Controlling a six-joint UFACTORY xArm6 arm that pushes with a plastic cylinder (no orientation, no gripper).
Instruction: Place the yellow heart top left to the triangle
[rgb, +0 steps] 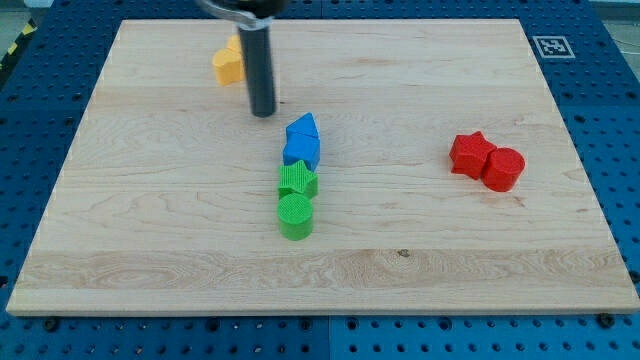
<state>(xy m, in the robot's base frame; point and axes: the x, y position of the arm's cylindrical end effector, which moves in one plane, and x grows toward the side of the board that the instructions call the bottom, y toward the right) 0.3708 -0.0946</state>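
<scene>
Blue pegboard surrounds the wooden table (150, 240). No pincer on this rig, just the rod. Yellow heart (228, 62) sits near the view's top left, partly hidden behind the rod. My tip (263, 112) is just right of and below it, clear of the blue cluster (301, 141). Under that: green star-like block (297, 180), then green cylinder (295, 216), in one touching column. Far right: red star-like block (470, 154) touching red cylinder (504, 169).

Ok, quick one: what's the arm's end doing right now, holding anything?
No claw on this arm, only my tip: holding nothing, touching no block, just right of and below the yellow heart, up-left of the blue blocks.
</scene>
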